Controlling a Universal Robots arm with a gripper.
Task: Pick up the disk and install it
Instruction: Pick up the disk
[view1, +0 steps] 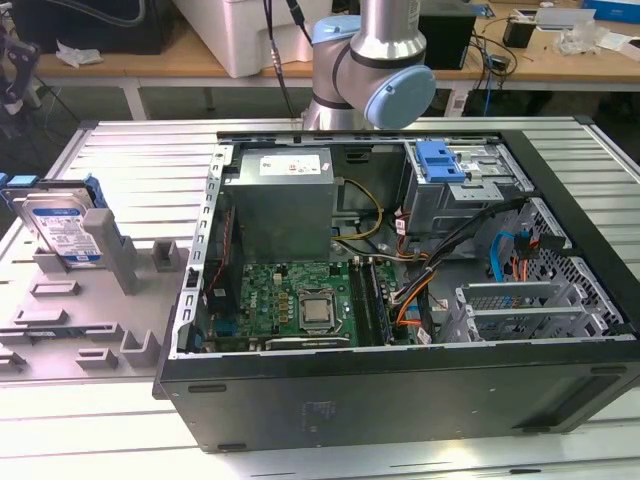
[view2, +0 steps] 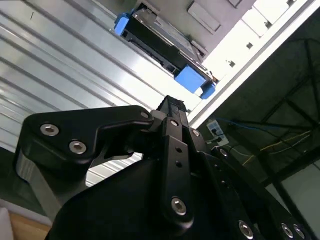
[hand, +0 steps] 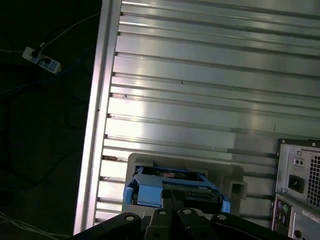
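The disk (view1: 62, 228), silver with a white-and-blue label and a blue frame, stands on edge in a grey holder (view1: 110, 262) on the slatted table at the exterior view's left. Both wrist views look down on the disk (view2: 159, 46) (hand: 172, 184) from some way above, its blue frame ends showing. The black gripper (view2: 169, 107) (hand: 172, 202) hangs apart from the disk, with nothing seen in it. The arm (view1: 372, 62) rises behind the computer case.
An open computer case (view1: 400, 410) lies on the table at the exterior view's right, with a motherboard (view1: 290, 300), a grey power supply box (view1: 285, 205), loose cables and a drive cage with a blue latch (view1: 440, 160). The case's rear panel (hand: 300, 195) lies close beside the holder.
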